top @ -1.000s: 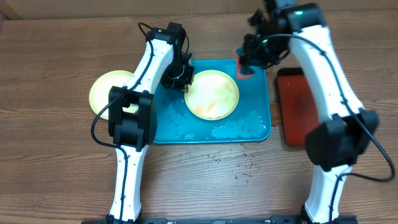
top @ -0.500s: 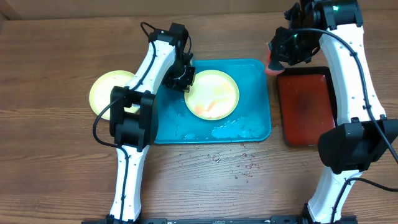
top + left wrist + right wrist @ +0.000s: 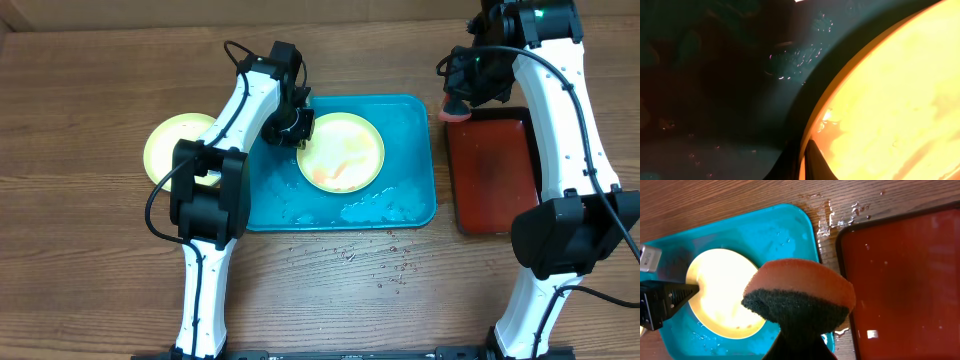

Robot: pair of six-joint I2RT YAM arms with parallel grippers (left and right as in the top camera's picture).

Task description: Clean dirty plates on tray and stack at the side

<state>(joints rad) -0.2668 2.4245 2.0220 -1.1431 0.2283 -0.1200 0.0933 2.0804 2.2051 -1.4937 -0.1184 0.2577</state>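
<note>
Wooden table (image 3: 100, 250) surface is noted wet: droplets (image 3: 385, 265) lie scattered on the side nearest the arm bases, below the turquoise tray (image 3: 410, 130). Left claw (image 3: 298, 132) sits low inside the tray at its left end. Its fingers (image 3: 810, 160) straddle the left rim of the yellow-green plate (image 3: 345, 150), one on each side of the edge, and appear clamped on it. That plate lies flat on the tray floor directly right of the left claw and shows orange-red smearing across its lower half. Water film and bubbles are present on the tray floor beneath and ahead of this claw. A second plate (image 3: 170, 140), pale yellow-green, rests on the bare table well to the left of the left claw, outside the tray and partly hidden by the left arm; whether more than one plate lies there cannot be determined. Right claw (image 3: 462, 95) is raised above the table and closed firmly on a sponge (image 3: 800, 297), orange underneath with a dark scouring face on top. The sponge hangs just below that claw, over the upper left corner of the dark red tray (image 3: 495, 180), beside the turquoise tray's right rim. The smeared plate lies well to the left of the right claw, not in contact with the sponge.
</note>
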